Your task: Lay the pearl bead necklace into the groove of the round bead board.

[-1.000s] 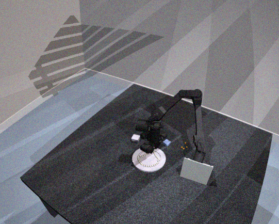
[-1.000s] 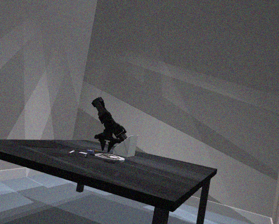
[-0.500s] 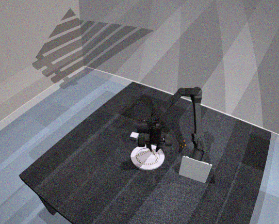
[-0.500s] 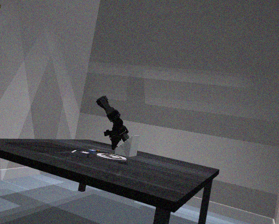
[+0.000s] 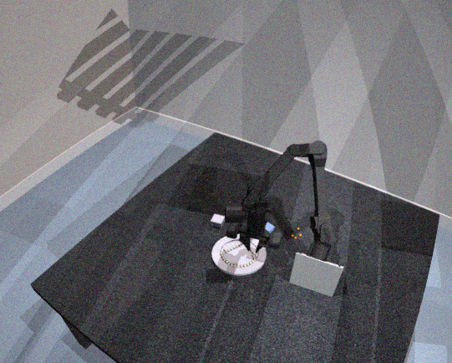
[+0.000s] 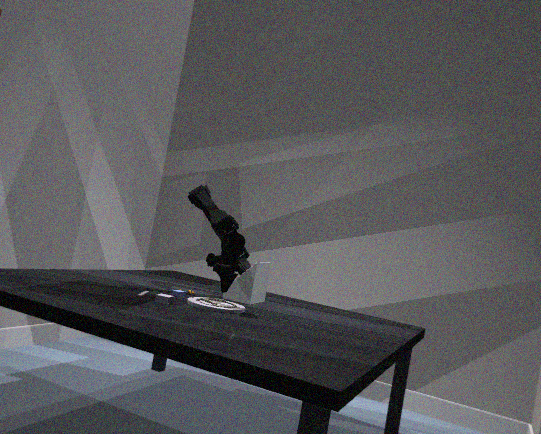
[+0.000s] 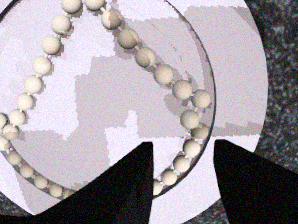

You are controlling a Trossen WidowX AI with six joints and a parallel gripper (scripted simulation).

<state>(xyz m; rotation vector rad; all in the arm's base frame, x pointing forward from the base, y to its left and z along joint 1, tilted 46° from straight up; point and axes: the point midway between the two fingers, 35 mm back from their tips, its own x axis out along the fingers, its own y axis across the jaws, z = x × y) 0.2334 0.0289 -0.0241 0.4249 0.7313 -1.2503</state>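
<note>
The round white bead board (image 5: 215, 256) (image 6: 193, 301) (image 7: 242, 70) lies on the dark table. The pearl necklace (image 5: 237, 266) (image 7: 163, 74) is on it. In the wrist view its lower beads curve along the inside of the dark ring line, at the lower left and lower right. Its upper strands run nearly straight across the board's middle to a peak at the top edge, away from the ring. A few beads bunch at the right bend. My gripper (image 5: 253, 250) (image 6: 224, 290) (image 7: 183, 151) is partly open and empty, over the board's lower right. The left finger hides some bottom beads.
A grey upright panel (image 5: 316, 275) (image 6: 259, 284) stands beside the board. A white block (image 5: 217, 219), a blue block (image 5: 269, 227) (image 6: 178, 290) and several small orange pieces (image 5: 300, 235) (image 6: 191, 291) lie around the arm.
</note>
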